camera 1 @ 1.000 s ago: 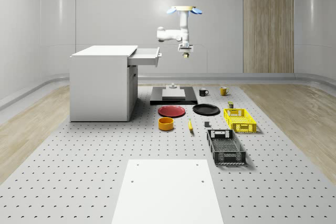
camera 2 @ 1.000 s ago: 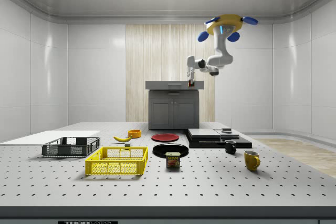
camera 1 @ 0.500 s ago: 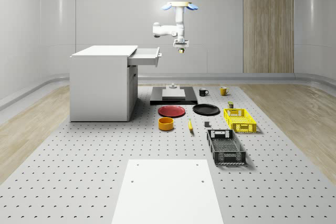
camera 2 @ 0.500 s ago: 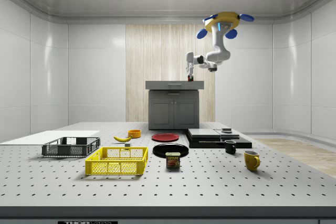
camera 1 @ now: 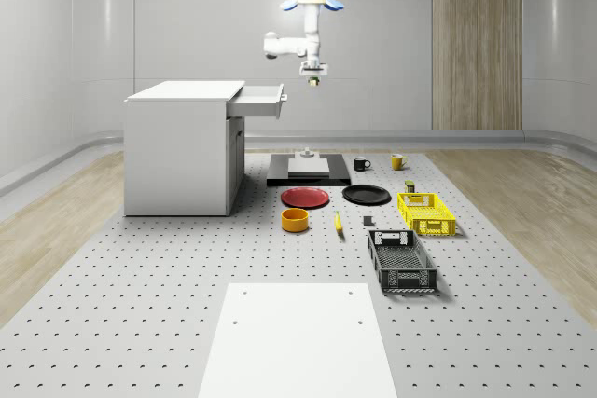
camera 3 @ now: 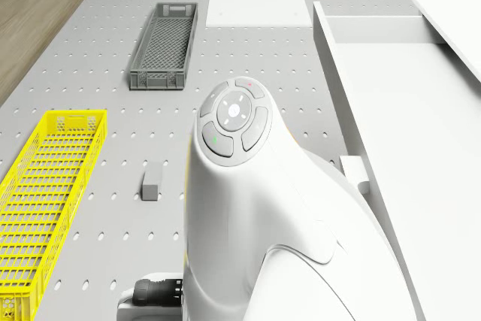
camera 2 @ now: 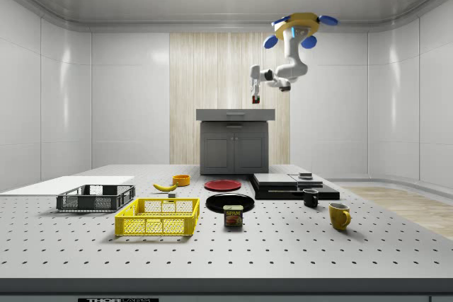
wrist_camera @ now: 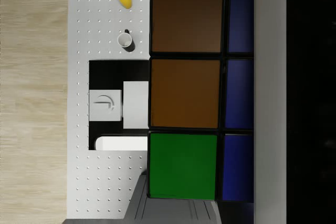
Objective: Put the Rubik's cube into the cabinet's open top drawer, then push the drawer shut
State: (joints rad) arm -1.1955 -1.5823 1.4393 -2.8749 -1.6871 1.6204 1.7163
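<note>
The blue-rotored white drone [camera 1: 312, 4] is hovering high, at about one o'clock from the white cabinet's open top drawer [camera 1: 260, 99]. Its gripper [camera 1: 312, 80] is pinching the multicoloured Rubik's cube [wrist_camera: 199, 90], which is sitting between the jaws, above the black platform [wrist_camera: 118, 72].

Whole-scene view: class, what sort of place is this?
Probably a simulated robotics test lab: a perforated work table, a white cabinet with its top drawer open, and a drone hovering beside it.
</note>
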